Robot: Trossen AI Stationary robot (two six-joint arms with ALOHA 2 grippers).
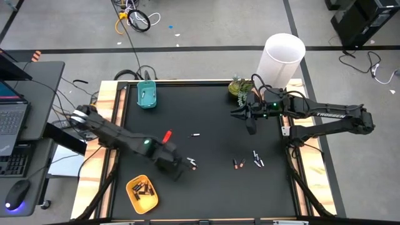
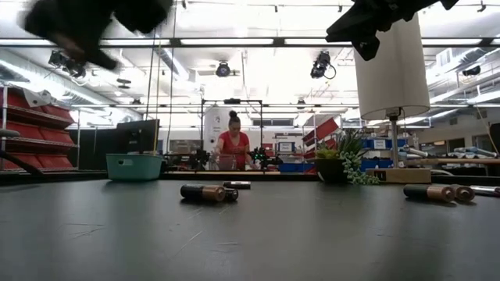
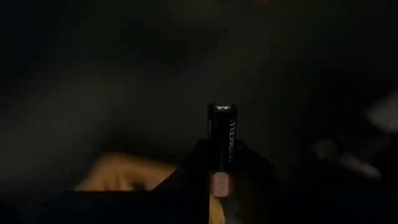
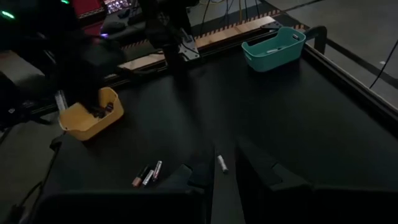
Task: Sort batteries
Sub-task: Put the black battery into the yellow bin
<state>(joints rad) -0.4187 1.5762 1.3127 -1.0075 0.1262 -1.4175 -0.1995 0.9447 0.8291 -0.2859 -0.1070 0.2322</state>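
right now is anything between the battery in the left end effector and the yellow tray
Nothing visible. The left end effector holds a dark battery, and only bare black mat lies between it and the yellow tray just beside it.

Batteries [image 1: 142,190] apparently in tray [image 1: 133,197].

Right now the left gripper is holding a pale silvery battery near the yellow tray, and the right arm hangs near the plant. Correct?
Not quite. The battery in the left gripper is dark with a copper end, not pale silvery; the left wrist view shows it. The rest stands: the gripper is by the yellow tray, and the right gripper hangs near the plant.
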